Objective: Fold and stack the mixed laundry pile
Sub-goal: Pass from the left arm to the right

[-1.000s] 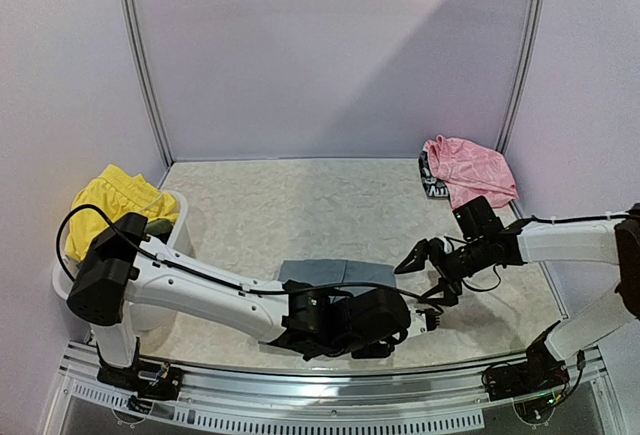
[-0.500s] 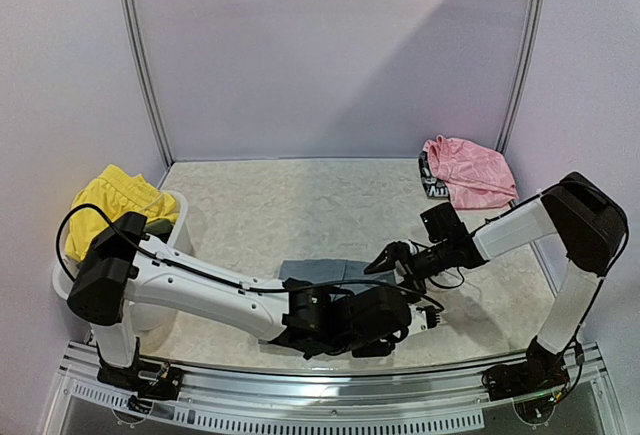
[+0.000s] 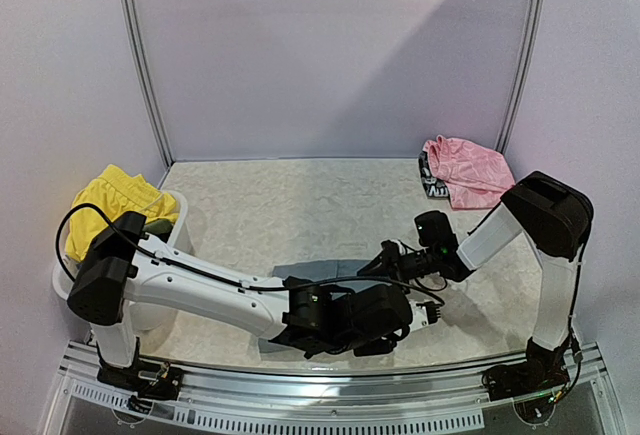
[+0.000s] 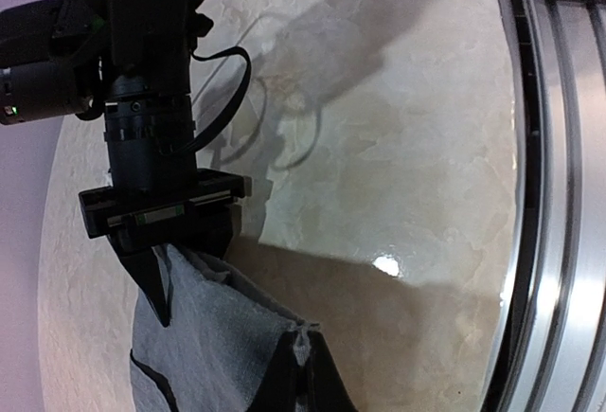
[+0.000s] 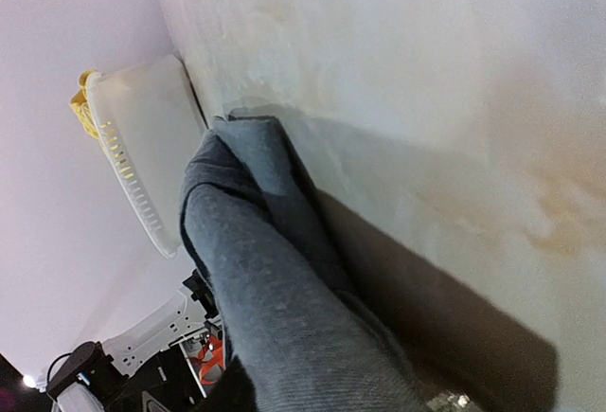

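A grey shirt (image 3: pixel 316 270) lies folded at the table's near middle, mostly hidden under my left arm. My left gripper (image 3: pixel 412 315) is shut on a near corner of the grey shirt (image 4: pixel 208 346), and a pinch of cloth shows between its fingertips (image 4: pixel 303 360). My right gripper (image 3: pixel 376 263) is at the shirt's right edge, with its jaws closing on a thick fold of the grey shirt (image 5: pixel 265 279). Yellow shorts (image 3: pixel 115 195) hang over the tub at the left. A pink piece (image 3: pixel 475 170) lies at the back right.
The white plastic tub (image 3: pixel 184 210) stands at the left table edge, also visible as the tub (image 5: pixel 142 147) in the right wrist view. A dark patterned item (image 3: pixel 430 180) lies beside the pink piece. A metal rail (image 4: pixel 554 194) runs along the near edge.
My right gripper has swung left from open air to the shirt's right edge and its jaws are closing on the cloth. The left arm has stayed put.
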